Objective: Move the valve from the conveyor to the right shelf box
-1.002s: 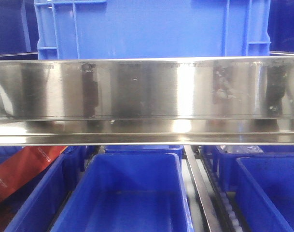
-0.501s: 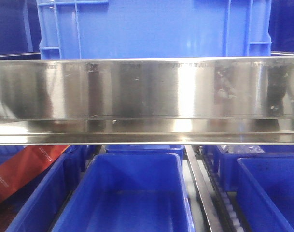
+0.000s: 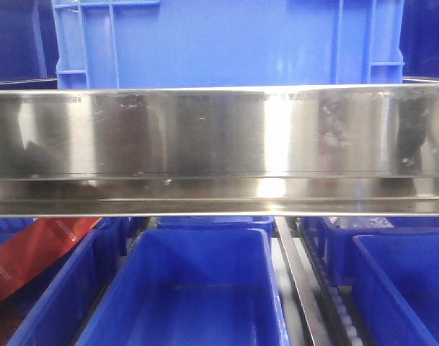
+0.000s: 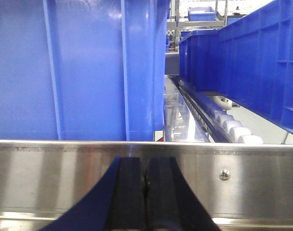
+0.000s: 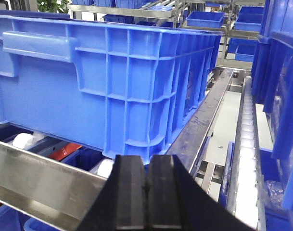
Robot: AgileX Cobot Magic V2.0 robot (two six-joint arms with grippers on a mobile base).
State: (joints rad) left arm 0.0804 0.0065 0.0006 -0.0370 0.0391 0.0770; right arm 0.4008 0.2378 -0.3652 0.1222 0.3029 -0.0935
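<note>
Where the front view looks straight on, the shelf rail (image 3: 219, 148) spans the whole width, a light-blue crate (image 3: 226, 43) standing above it and 3 blue bins (image 3: 197, 295) below, split by a narrow metal divider (image 3: 295, 281). The valve does not show in any view. A red strip (image 3: 32, 252) at lower left is partly hidden by a bin wall. The left gripper (image 4: 145, 192) sits clenched, pads together, right before the rail (image 4: 233, 168), roller track (image 4: 228, 127) beyond. The right gripper (image 5: 146, 197) is likewise clenched with nothing between its pads, below a ribbed crate (image 5: 112, 82).
</note>
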